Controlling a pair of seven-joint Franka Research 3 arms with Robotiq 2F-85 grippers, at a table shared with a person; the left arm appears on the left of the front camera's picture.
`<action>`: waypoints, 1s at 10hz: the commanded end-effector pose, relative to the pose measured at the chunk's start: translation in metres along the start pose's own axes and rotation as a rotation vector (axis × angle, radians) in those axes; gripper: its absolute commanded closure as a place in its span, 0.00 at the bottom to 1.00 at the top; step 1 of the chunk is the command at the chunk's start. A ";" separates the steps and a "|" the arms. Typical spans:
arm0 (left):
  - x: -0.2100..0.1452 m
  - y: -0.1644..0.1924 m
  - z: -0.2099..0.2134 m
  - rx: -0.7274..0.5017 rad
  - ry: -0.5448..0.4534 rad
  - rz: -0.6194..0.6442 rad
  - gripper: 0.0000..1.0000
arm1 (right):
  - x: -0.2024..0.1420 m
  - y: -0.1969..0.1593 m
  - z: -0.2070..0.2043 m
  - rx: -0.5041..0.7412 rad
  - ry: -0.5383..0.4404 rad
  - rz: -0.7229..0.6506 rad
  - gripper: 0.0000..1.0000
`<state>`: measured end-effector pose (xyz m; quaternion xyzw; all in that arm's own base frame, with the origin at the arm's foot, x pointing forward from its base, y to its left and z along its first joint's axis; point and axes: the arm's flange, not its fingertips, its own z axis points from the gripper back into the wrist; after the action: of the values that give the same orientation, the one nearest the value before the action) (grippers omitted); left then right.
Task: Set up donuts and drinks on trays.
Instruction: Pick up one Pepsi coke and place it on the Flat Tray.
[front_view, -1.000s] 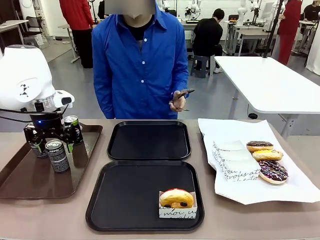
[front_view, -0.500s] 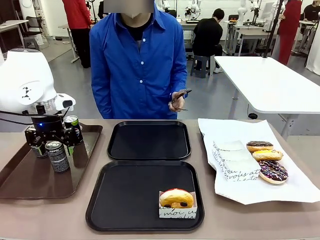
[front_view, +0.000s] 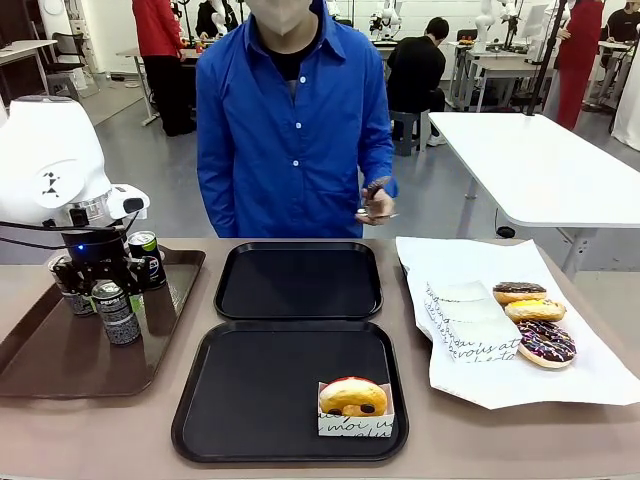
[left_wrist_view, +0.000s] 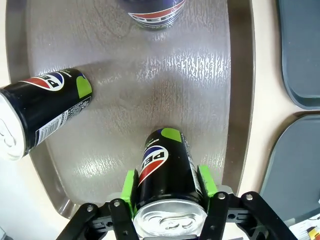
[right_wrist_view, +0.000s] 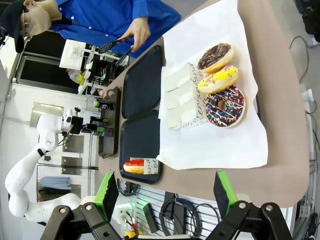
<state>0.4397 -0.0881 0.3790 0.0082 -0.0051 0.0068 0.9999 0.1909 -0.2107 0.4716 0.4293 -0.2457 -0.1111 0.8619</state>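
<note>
On the brown tray (front_view: 40, 360) at the left, my left gripper (front_view: 110, 285) is shut on an upright dark can (front_view: 118, 318); the left wrist view has the green pads (left_wrist_view: 207, 181) pressed on both sides of this can (left_wrist_view: 165, 175). Two more cans stand behind it (front_view: 146, 252) (front_view: 66, 288). Two black trays lie mid-table: the far one (front_view: 298, 282) bare, the near one (front_view: 250, 400) holding a golden donut in a white sleeve (front_view: 352, 400). My right gripper (right_wrist_view: 165, 200) hangs open, high off the table's right side.
Three iced donuts (front_view: 535, 318) and white sleeves (front_view: 468, 322) lie on white paper (front_view: 480, 375) at the right. A person in a blue shirt stands at the far side holding tongs (front_view: 372, 195) above the table edge.
My left gripper has gone from open to shut on the front can. The person has shifted to the right and the hand with the tongs has moved right.
</note>
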 end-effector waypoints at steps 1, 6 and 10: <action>-0.003 0.001 0.000 -0.025 0.003 -0.010 0.59 | 0.001 -0.001 -0.001 0.025 -0.008 0.016 0.00; -0.006 0.001 0.009 0.033 0.000 -0.083 0.95 | 0.001 -0.001 -0.001 0.025 -0.008 0.016 0.00; -0.041 0.011 0.063 0.103 0.017 -0.132 0.95 | 0.001 -0.001 -0.001 0.025 -0.008 0.016 0.00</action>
<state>0.4169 -0.0835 0.4140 0.0452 0.0122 -0.0472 0.9978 0.1909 -0.2108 0.4715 0.4290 -0.2456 -0.1113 0.8621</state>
